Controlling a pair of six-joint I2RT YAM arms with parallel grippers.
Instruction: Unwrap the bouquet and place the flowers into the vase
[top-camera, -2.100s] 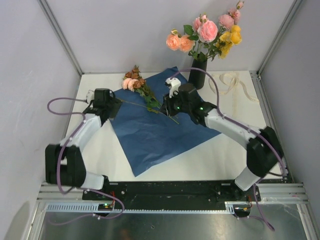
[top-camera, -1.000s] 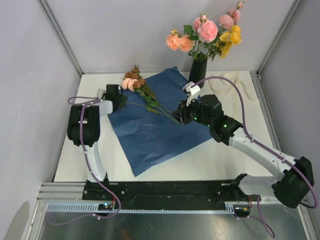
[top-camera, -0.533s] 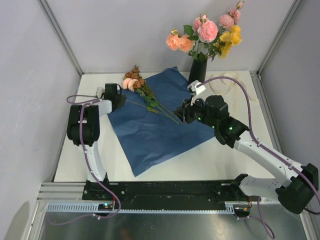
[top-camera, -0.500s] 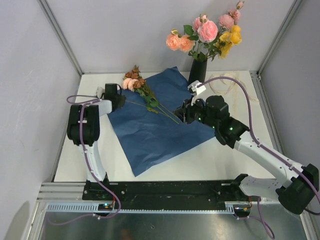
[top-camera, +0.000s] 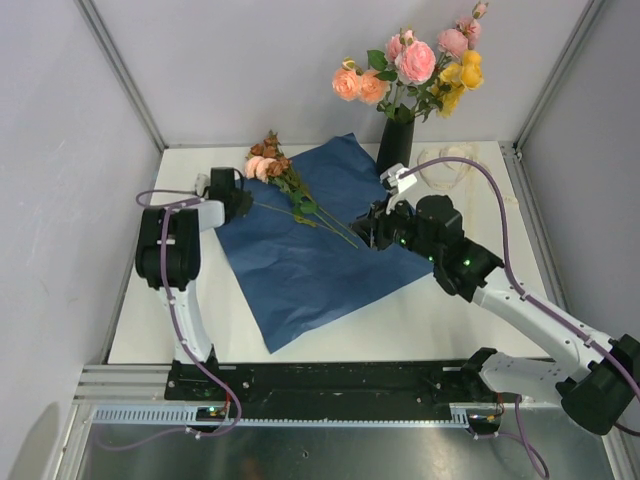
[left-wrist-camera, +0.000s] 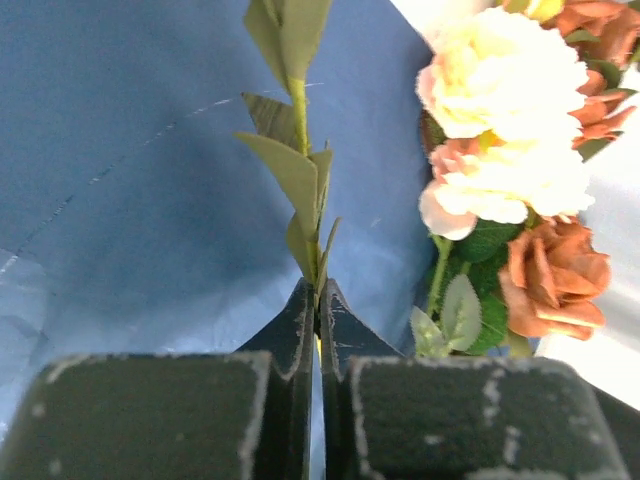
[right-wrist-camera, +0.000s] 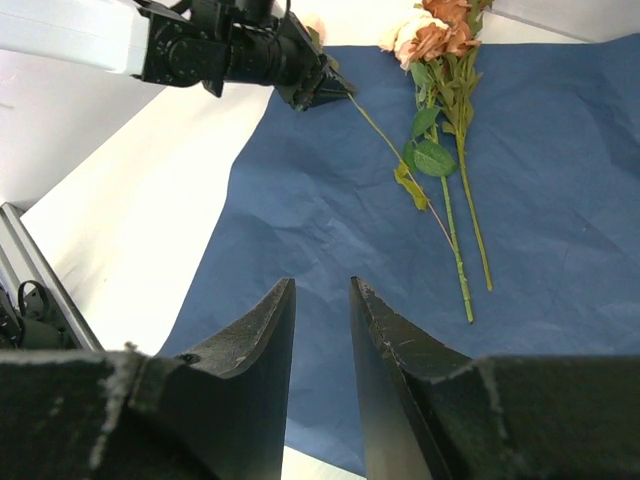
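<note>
A white counter (top-camera: 420, 310) between grey walls (top-camera: 250, 70) carries blue paper (top-camera: 300, 270). The vase (top-camera: 394, 148) of flowers (top-camera: 415, 62) stands at its far corner, with a ribbon (top-camera: 450, 170) beside it. Left fingers (left-wrist-camera: 296, 330) pinch a stem (left-wrist-camera: 297, 100) lying on the paper. Right fingers (right-wrist-camera: 260, 330) hover part-open and empty.

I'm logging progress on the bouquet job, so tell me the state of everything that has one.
Left gripper: fingers shut on leafy stem.
Right gripper: fingers open, empty.
Blue paper: unwrapped, spread flat.
Vase: upright, holding flowers.
Loose flowers: lying on the paper.
Ribbon: untied, on table.
</note>
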